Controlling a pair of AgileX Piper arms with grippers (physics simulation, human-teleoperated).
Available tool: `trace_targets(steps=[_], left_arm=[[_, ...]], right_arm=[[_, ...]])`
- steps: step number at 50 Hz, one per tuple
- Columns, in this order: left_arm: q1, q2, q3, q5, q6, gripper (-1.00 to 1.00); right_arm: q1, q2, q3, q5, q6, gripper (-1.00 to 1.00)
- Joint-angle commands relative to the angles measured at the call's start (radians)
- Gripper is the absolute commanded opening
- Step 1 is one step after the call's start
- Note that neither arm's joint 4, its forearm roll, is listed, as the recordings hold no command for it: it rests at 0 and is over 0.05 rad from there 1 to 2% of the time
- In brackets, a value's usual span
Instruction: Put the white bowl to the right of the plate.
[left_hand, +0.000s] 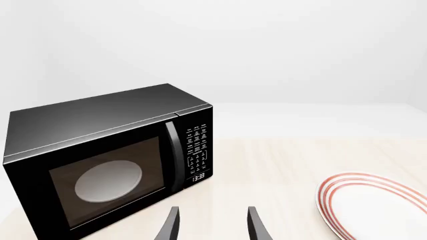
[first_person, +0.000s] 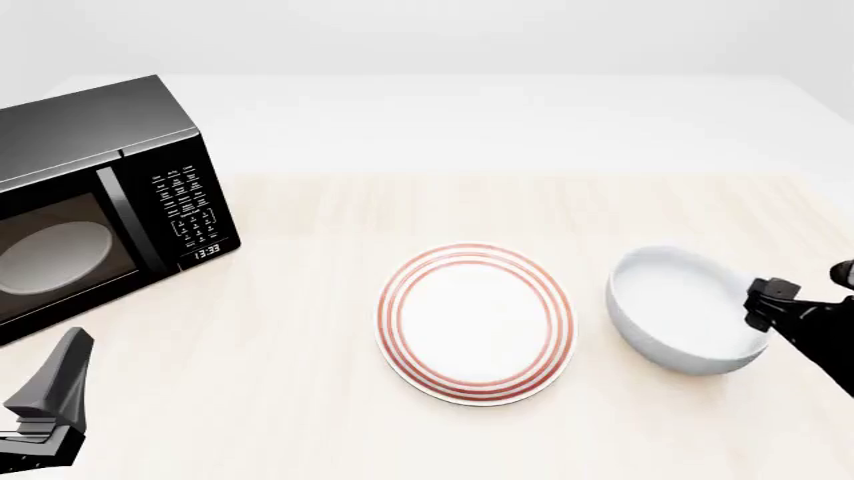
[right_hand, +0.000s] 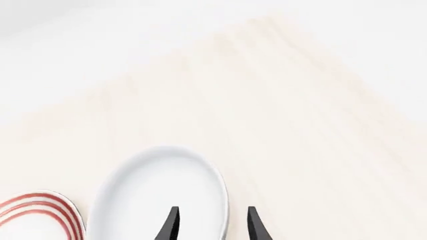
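The white bowl stands upright on the table just right of the red-ringed plate, with a small gap between them. My right gripper is at the bowl's right rim. In the right wrist view my right gripper is open and straddles the rim of the bowl, one finger inside and one outside; the plate's edge shows beside it. My left gripper is open and empty at the front left, and in its wrist view it points past the plate.
A black microwave stands at the far left with its door shut; a pale oval dish shows through its glass. The light wood table runs wide around the plate and bowl.
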Motion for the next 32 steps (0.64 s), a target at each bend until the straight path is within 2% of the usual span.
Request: trace_targets(steps=[1,4,5,6,8,10,12,14,16,18,19,24,26,28,30,31,32], left_arm=[[0.000,0.000,0.000,0.000,0.000,1.00],[0.000,0.000,0.000,0.000,0.000,1.00],[0.000,0.000,0.000,0.000,0.000,1.00],[0.000,0.000,0.000,0.000,0.000,1.00],[0.000,0.000,0.000,0.000,0.000,1.00],[0.000,0.000,0.000,0.000,0.000,1.00],[0.000,0.000,0.000,0.000,0.000,1.00],[0.000,0.000,0.000,0.000,0.000,1.00],[0.000,0.000,0.000,0.000,0.000,1.00],[0.000,0.000,0.000,0.000,0.000,1.00],[0.000,0.000,0.000,0.000,0.000,1.00],[0.000,0.000,0.000,0.000,0.000,1.00],[0.000,0.000,0.000,0.000,0.000,1.00],[0.000,0.000,0.000,0.000,0.000,1.00],[0.000,0.000,0.000,0.000,0.000,1.00],[0.000,0.000,0.000,0.000,0.000,1.00],[0.000,0.000,0.000,0.000,0.000,1.00]], right_arm=[[0.059,-0.356,0.010,0.248,-0.009,1.00],[0.098,-0.485,0.004,0.333,-0.004,1.00],[0.122,-0.556,-0.003,0.376,-0.029,1.00],[0.122,-0.559,-0.003,0.378,-0.029,1.00],[0.192,-0.633,0.001,0.415,-0.011,1.00],[0.217,-0.654,0.008,0.418,-0.035,1.00],[0.267,-0.661,0.041,0.393,-0.019,1.00],[0.277,-0.668,0.050,0.390,-0.024,1.00],[0.306,-0.666,0.100,0.339,-0.011,1.00],[0.343,-0.654,0.133,0.298,-0.029,1.00],[0.344,-0.705,0.155,0.299,-0.046,1.00],[0.357,-0.822,0.208,0.316,-0.057,1.00],[0.368,-0.870,0.219,0.329,-0.088,1.00],[0.358,-0.947,0.226,0.364,-0.081,1.00],[0.369,-0.936,0.257,0.326,-0.060,1.00],[0.403,-0.900,0.275,0.290,-0.098,1.00],[0.405,-0.907,0.277,0.288,-0.104,1.00]])
